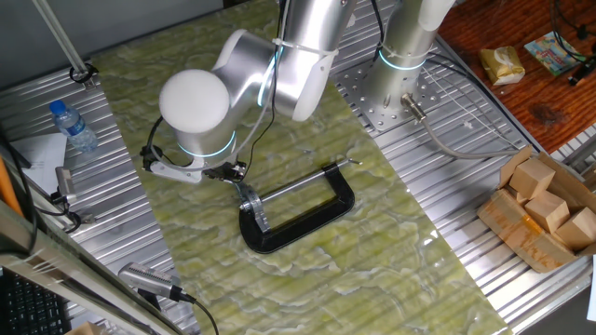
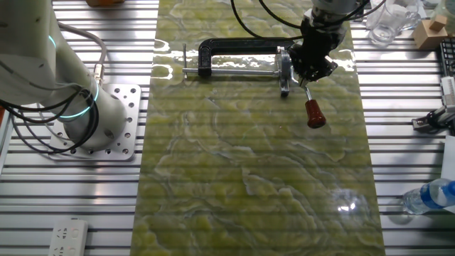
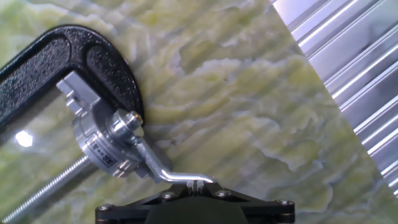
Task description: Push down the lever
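Green marbled mat over ribbed aluminium table.

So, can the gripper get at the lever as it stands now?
Probably yes. The gripper is already directly over the lever, above its metal arm, and nothing stands between them. Whether they touch, I cannot tell.

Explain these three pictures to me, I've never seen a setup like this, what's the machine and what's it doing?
It is a silver robot arm with a gripper on its end. Two pictures come from fixed cameras on opposite sides of the table; the third comes from a camera on the hand, looking along its fingers. On a green marbled mat lies a black C-shaped clamp with a long thin steel rod. Joined to it is a short silvery lever with a small red knob. The gripper sits right at the lever's metal arm; whether the fingers are closed on it cannot be seen.
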